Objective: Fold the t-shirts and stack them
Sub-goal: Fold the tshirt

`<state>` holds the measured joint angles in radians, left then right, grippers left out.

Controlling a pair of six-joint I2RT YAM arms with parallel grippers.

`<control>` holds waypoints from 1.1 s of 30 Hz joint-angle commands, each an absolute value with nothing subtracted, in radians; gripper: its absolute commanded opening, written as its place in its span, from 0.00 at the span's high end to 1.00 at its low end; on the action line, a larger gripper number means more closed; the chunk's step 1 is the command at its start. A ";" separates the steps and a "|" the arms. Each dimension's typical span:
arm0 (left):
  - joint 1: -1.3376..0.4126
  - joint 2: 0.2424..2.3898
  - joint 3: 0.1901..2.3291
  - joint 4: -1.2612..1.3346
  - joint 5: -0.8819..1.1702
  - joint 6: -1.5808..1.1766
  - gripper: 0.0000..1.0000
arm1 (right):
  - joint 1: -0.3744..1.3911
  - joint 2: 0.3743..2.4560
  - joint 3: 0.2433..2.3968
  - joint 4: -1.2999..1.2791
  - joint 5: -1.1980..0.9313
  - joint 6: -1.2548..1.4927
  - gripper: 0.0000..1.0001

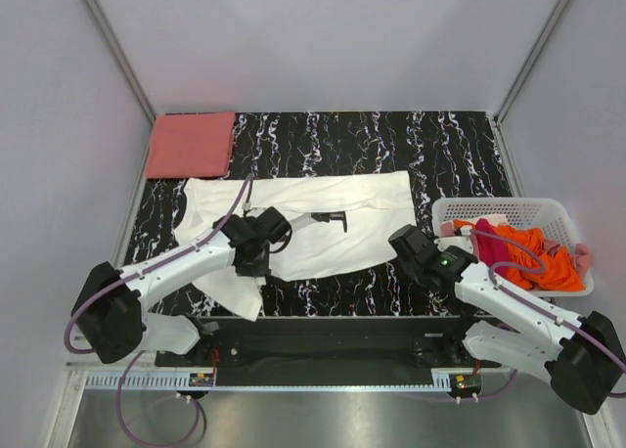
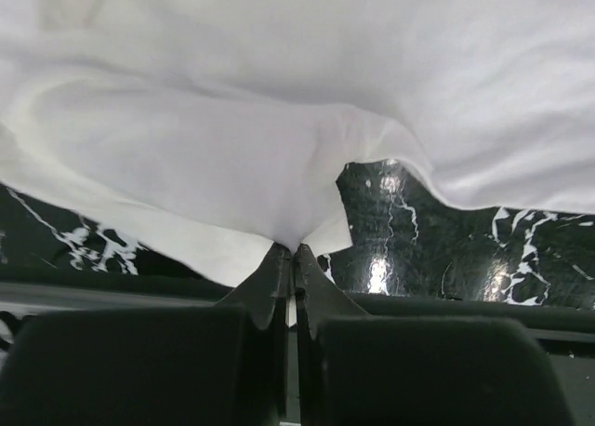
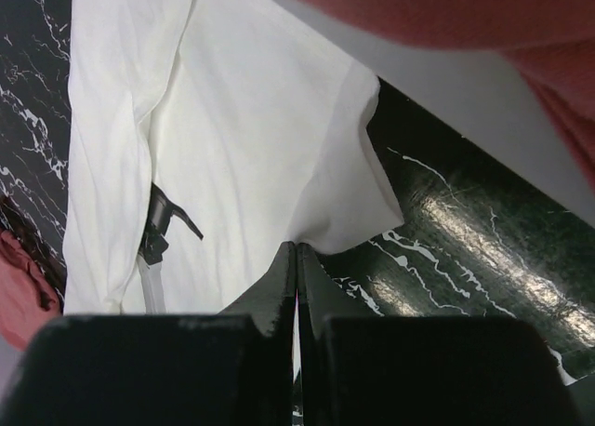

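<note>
A cream-white t-shirt [image 1: 323, 223] lies spread on the black marbled table [image 1: 440, 155]. My left gripper [image 1: 258, 259] is shut on the shirt's near left part; in the left wrist view the closed tips [image 2: 293, 249] pinch a bunched point of white cloth [image 2: 279, 147]. My right gripper [image 1: 400, 242] is shut on the shirt's near right corner, and its tips [image 3: 297, 247] clamp the hem [image 3: 344, 212]. A folded salmon-pink t-shirt [image 1: 191, 145] lies at the back left. Orange [image 1: 533, 257] and magenta [image 1: 489, 238] t-shirts lie in the basket.
A white slatted basket [image 1: 509, 209] stands at the right table edge, close to my right arm. A small black-and-white object [image 1: 331, 218] lies on the middle of the white shirt and also shows in the right wrist view [image 3: 158, 226]. Grey walls enclose the table.
</note>
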<state>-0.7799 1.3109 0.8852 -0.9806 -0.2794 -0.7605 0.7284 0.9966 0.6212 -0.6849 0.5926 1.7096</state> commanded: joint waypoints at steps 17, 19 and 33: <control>-0.548 1.422 1.146 -0.919 -0.373 -0.327 1.00 | 0.727 1.195 0.771 -0.592 0.827 1.359 1.00; -0.529 1.451 1.169 -0.902 -0.341 -0.289 1.00 | 0.724 1.242 0.794 -0.574 0.824 1.324 1.00; -0.394 1.563 1.226 -0.847 -0.222 -0.150 1.00 | 0.552 1.525 0.974 -0.523 0.701 1.152 1.00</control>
<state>-0.4156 1.5482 1.1831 -0.8803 -0.2668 -0.1989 0.5701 1.4971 0.9192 -0.5430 0.7055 1.2163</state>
